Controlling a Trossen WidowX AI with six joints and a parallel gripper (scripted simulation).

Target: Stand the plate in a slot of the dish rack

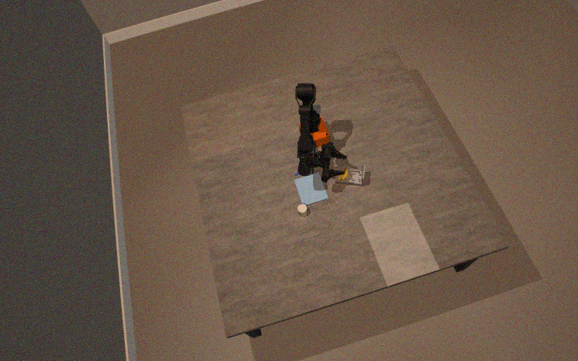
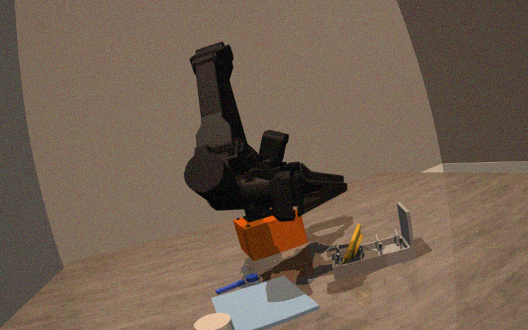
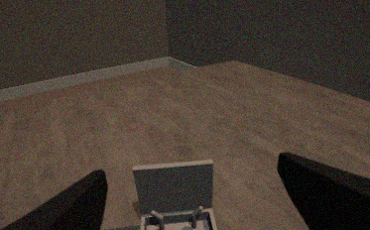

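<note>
The yellow plate (image 1: 345,174) (image 2: 352,247) stands on edge in the grey dish rack (image 1: 363,174) (image 2: 381,261) (image 3: 176,188), among the rails at the end away from the tall panel. Its top leans somewhat toward that panel. Its exact seating between the rails is too small to tell. My gripper (image 1: 345,165) (image 2: 344,183) (image 3: 193,171) is open and empty, above the rack in the exterior view. The fingers are clear of the plate. In the wrist view the rack's tall panel and two rails show between the fingers; the plate is out of that view.
A light-blue board (image 1: 310,194) (image 2: 253,311) lies left of the rack, with a cream cylinder (image 1: 302,208) (image 2: 212,321) at its front and a blue utensil (image 2: 229,287) behind it. An orange box (image 1: 321,138) (image 2: 274,237) is under the arm. A pale rectangle (image 1: 399,244) lies farther right.
</note>
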